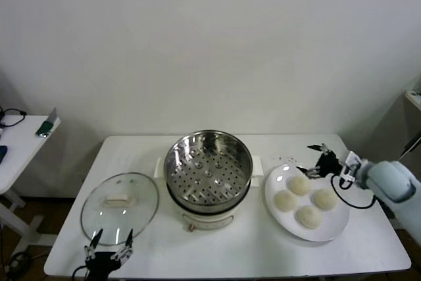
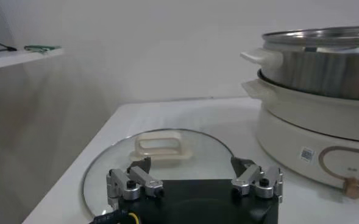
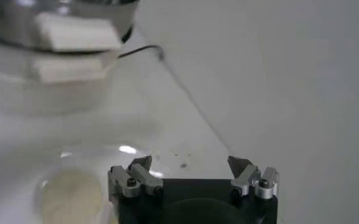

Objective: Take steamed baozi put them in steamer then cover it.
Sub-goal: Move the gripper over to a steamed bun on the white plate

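Our right end effector (image 1: 318, 160) hangs wide open just beside the four round pale cream-white dough buns (image 1: 304, 201) on the flat white plate (image 1: 337, 229), ready to grab one. The shiny round steel steamer basket (image 1: 208, 166) waits empty. Our left end effector (image 1: 108, 247) rests open near the clear glass lid (image 1: 120, 202) on the surface.

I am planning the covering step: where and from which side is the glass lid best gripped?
Probably by the flat cream handle at the centre of the cover, coming straight down from above: the lid lies flat on the table, handle up, and the glass dome offers no other hold.
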Controlling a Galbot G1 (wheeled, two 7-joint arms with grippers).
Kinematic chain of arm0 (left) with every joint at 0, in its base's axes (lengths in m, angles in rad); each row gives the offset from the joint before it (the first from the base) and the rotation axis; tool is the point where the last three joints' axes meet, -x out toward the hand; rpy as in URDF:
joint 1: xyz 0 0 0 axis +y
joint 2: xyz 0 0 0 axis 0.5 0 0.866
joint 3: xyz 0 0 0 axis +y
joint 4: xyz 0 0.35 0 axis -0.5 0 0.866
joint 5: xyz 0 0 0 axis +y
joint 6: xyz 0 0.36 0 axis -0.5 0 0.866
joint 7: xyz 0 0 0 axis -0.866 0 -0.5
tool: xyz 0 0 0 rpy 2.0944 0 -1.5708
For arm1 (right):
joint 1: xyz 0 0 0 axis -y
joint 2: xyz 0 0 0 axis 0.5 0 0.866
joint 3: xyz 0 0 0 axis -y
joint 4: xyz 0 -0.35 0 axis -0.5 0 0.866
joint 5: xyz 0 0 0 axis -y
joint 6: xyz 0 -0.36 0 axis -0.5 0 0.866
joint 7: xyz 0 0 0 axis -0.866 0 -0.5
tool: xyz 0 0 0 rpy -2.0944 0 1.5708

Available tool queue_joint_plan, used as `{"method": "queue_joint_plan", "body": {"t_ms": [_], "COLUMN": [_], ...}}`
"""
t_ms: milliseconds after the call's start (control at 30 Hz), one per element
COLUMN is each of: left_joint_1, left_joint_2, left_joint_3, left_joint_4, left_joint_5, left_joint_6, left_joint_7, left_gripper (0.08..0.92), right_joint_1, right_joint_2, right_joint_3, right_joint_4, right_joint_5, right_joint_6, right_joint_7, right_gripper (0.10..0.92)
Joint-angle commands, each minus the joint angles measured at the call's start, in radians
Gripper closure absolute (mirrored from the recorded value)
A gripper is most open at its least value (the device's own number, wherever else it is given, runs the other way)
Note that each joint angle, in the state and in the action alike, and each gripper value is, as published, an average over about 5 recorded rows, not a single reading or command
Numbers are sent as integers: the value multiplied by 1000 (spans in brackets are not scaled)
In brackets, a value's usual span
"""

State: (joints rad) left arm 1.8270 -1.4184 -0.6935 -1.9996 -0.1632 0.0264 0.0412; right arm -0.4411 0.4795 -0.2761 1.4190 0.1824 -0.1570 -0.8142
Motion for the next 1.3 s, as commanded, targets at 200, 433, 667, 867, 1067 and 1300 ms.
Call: {"method": "queue_joint_plan", "body": {"t_ms": [200,433,667,867,1067,1300], "left_joint_1": [-4,-8,-16,-20,-16,-15], "left_joint_2": [-6,-13,-16,-17,-18,-17], "left_joint_3": [-2,-7,-9,-6,-9,-10], "left_joint_4": [6,11,18,23,18,16], "left_joint_5": [5,0,-3,-4,-8,-10], "left_joint_6": [2,-6,-9,-10,-11,-11], "left_joint_7": [4,2,1,1,2,2], "left_gripper": [177,177,177,177,177,177], "right_joint_1": [757,755,675,655,633,618], "right_joint_2": [51,182,249,293,322,334], "right_joint_3": [-928,-990,-913,-905,-894,-885], "right_joint_4": [-224,-300,-355,-374,-402,-408], "right_joint_5": [-15,17,-16,-29,-40,-48], "right_joint_6": [95,17,-30,-54,-55,-64], "right_joint_7": [-365,-284,-179,-170,-176,-185], "right_gripper": [203,203,203,203,203,203]}}
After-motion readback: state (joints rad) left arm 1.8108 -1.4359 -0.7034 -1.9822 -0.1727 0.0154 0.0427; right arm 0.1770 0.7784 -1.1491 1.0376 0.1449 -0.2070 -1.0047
